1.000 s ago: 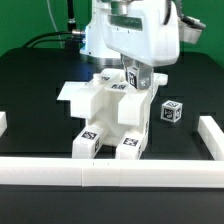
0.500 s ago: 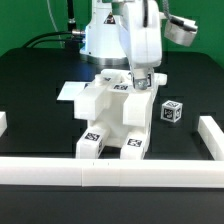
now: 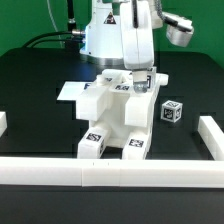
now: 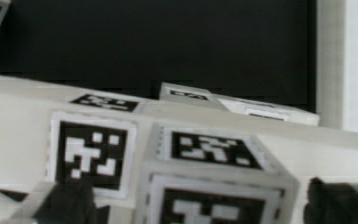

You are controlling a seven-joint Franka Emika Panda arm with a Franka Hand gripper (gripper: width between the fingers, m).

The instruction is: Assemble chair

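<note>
The partly joined white chair (image 3: 110, 115) stands mid-table, with tagged legs towards the front rail and a flat slab end (image 3: 70, 92) sticking out on the exterior view's left. My gripper (image 3: 140, 82) is at the chair's top back corner. In the wrist view my gripper (image 4: 202, 208) is open, with the dark fingers (image 4: 60, 205) on either side of a tagged square post (image 4: 211, 170). A gap shows between the post and one finger. A flat tag on the chair's surface lies beside it. A small loose tagged white piece (image 3: 170, 111) lies on the exterior view's right.
Low white border rails run along the front (image 3: 110, 170), the right (image 3: 208, 135) and the left (image 3: 3, 122) of the black table. The arm's white base (image 3: 100, 40) and cables stand behind the chair.
The hand has turned about its own axis over the chair's top corner and sits slightly further right. The chair has shifted slightly right; the loose piece has not moved.
</note>
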